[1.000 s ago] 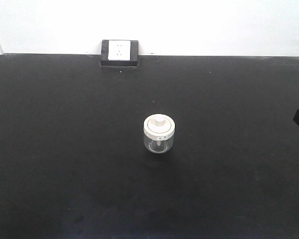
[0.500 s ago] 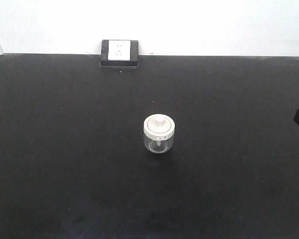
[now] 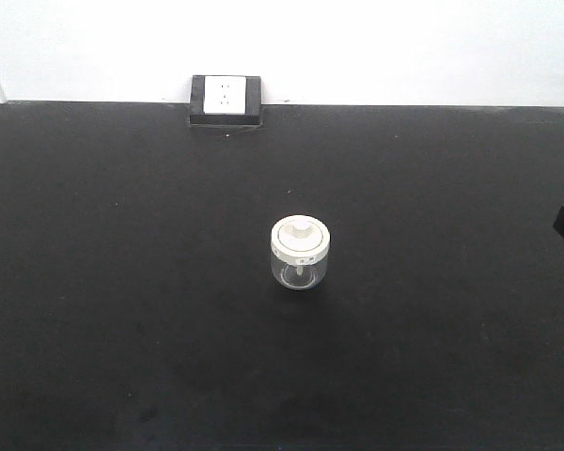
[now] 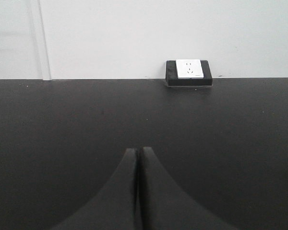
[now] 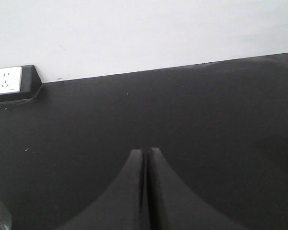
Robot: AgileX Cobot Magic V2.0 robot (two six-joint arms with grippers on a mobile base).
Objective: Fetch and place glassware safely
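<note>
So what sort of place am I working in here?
Probably a bare lab or test bench, not a home: a plain black tabletop against a blank white wall, a socket box at the back edge, and only the lidded glass jar set out.

We see open black counter (image 3: 122,310) all round the lidded clear glass jar (image 3: 301,252); black-framed white socket (image 3: 227,99) sits well apart at the wall.

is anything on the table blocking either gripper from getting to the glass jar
Nothing visible does. The glass jar stands alone mid-table on bare black table. The only other object, a power socket, sits at the far edge against the wall. Both the left gripper and right gripper are shut over bare surface.
</note>
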